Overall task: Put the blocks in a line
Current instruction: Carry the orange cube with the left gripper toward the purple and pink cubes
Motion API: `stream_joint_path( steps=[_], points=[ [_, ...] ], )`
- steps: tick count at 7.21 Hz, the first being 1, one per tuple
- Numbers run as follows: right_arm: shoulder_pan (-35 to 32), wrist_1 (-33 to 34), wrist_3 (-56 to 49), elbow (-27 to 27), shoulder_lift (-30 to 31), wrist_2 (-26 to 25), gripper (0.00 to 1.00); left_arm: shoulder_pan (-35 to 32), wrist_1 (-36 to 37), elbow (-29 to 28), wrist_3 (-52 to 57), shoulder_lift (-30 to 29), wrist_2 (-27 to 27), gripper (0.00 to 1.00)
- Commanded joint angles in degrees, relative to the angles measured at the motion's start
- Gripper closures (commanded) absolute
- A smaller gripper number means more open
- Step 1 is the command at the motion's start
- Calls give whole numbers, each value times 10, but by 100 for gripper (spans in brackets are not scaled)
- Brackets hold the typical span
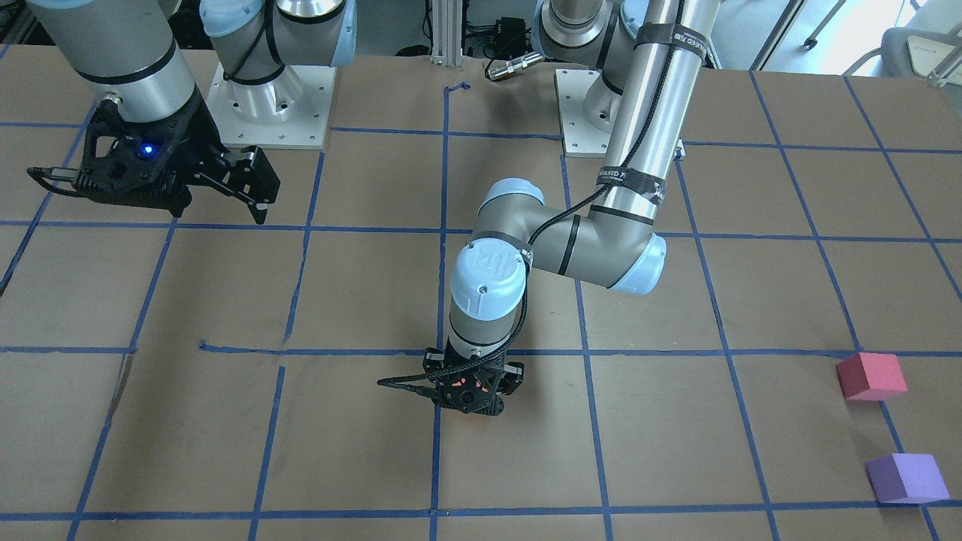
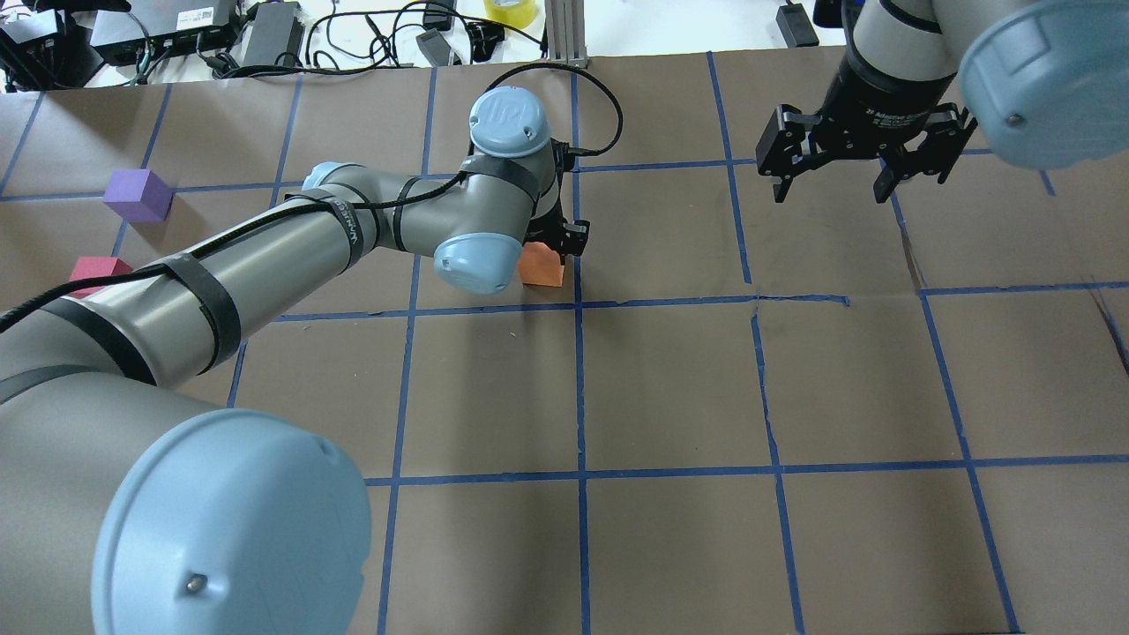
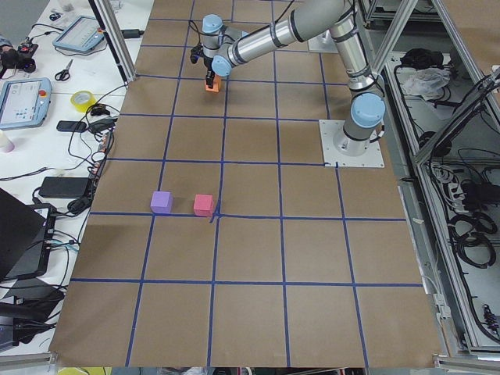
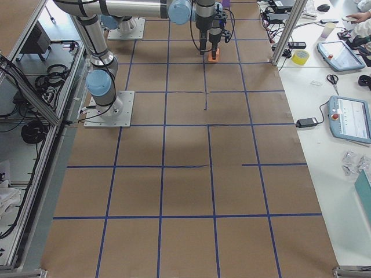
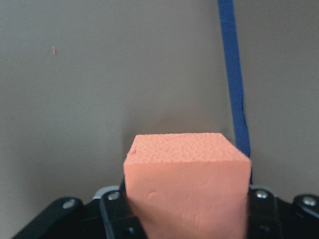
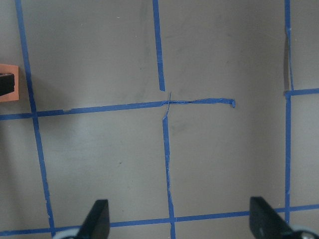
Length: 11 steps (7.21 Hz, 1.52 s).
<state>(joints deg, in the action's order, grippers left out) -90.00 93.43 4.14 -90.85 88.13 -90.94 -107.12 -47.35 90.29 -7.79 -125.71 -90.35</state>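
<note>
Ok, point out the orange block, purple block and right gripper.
orange block (image 5: 187, 191), left wrist view, on its camera-facing side.
purple block (image 1: 907, 479), front-facing view, middle of the block.
right gripper (image 2: 831, 194), overhead view, midway between its fingertips.

Front camera: the orange block (image 1: 466, 385) sits under the left gripper (image 1: 472, 398), and only slivers of orange show through its frame. From above, the left arm (image 2: 265, 260) covers part of that block and one side of the pinkish-red block (image 2: 95, 267). Left wrist camera: block's lower end cut by bottom edge. Right wrist camera: only the two fingertips of the right gripper (image 6: 182, 224) show, and the block is clipped at the left edge.
</note>
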Motion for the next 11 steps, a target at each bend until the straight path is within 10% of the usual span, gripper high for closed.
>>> stream_joint_path(
  steps=[1, 11],
  points=[
    [0, 0, 0, 0, -1, -1, 0, 1, 2, -5, -3, 15, -4, 52],
    [0, -1, 1, -3, -2, -36, 0, 319, -10, -11, 170, 41, 18, 58]
  ],
)
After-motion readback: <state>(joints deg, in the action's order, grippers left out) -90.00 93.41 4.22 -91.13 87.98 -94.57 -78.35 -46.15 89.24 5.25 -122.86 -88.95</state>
